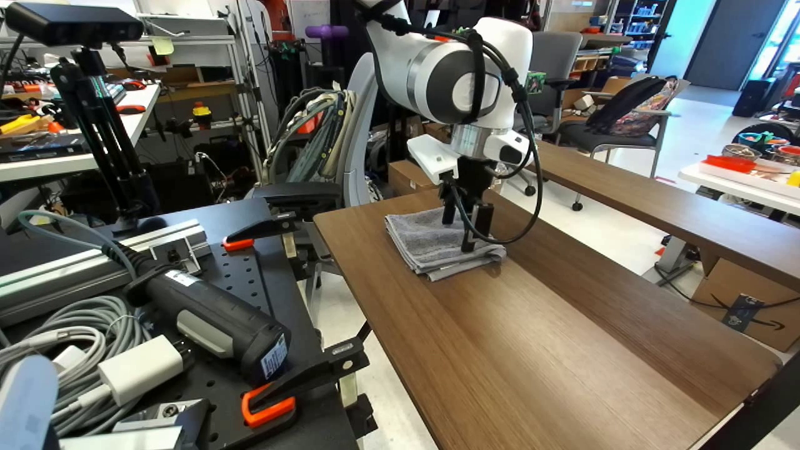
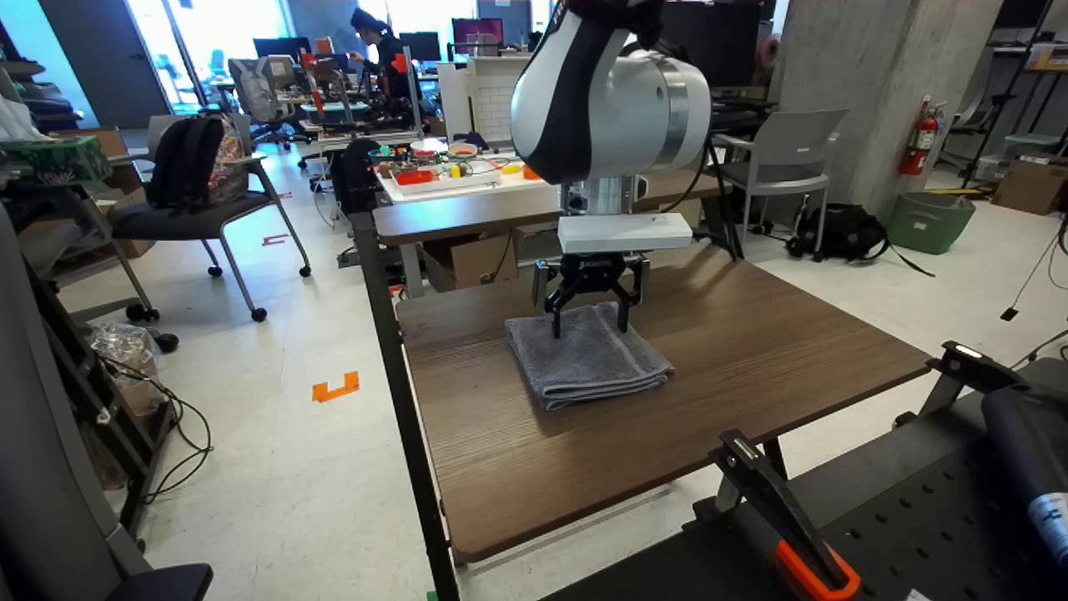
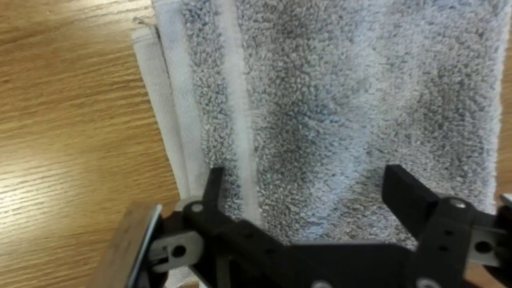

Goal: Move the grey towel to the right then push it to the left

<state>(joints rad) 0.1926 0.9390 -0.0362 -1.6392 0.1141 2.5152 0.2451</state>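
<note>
A folded grey towel (image 1: pixel 417 240) lies flat in several layers on the brown wooden table (image 1: pixel 537 356). It also shows in an exterior view (image 2: pixel 596 367) and fills most of the wrist view (image 3: pixel 320 92). My gripper (image 1: pixel 457 234) points down over the towel with its fingers spread apart. In an exterior view my gripper (image 2: pixel 590 330) has both fingertips over the towel's back part, at or very near its surface. In the wrist view my gripper (image 3: pixel 304 169) is open, with only flat towel showing between the fingers. Whether the fingertips touch the cloth cannot be told.
A black perforated bench (image 1: pixel 237 275) with orange-and-black clamps (image 1: pixel 269 406) and a handheld black tool (image 1: pixel 219 319) stands beside the table. A grey office chair (image 1: pixel 359 125) is close to the table's edge. A dark upright post (image 2: pixel 400 401) runs along another table edge.
</note>
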